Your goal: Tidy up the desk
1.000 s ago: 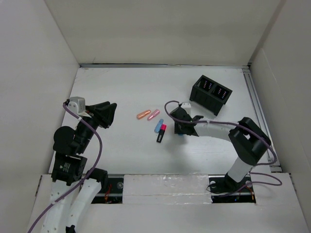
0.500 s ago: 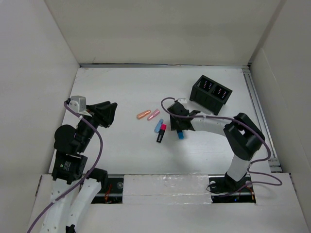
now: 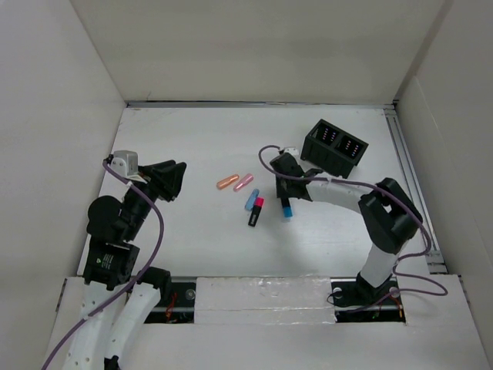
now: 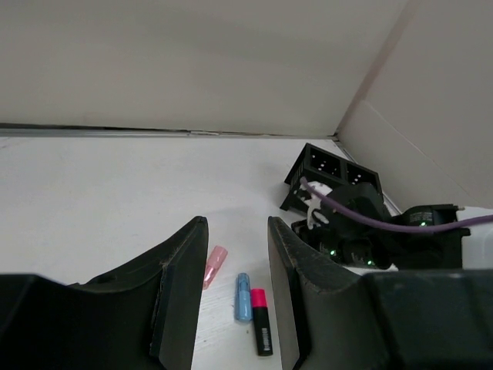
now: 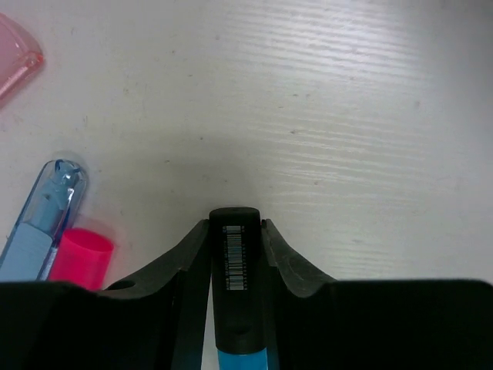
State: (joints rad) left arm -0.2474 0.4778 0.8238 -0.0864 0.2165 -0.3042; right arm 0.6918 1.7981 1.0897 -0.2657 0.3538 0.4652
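Observation:
On the white desk my right gripper points down near the middle. In the right wrist view that gripper is shut on the black barrel of a blue-capped marker. The marker's blue cap pokes out toward the near edge. Just left lie a light-blue pen and a black marker with a pink cap. An orange pen and a pink pen rest a little farther back. My left gripper hovers at the left. Its jaws stand partly open with nothing between them.
A black two-slot organizer box stands tilted at the back right, close behind the right gripper. Upright white panels wall in the desk on three sides. A metal rail runs along the right edge.
The right gripper shut on the blue-capped marker. The left arm has barely moved.

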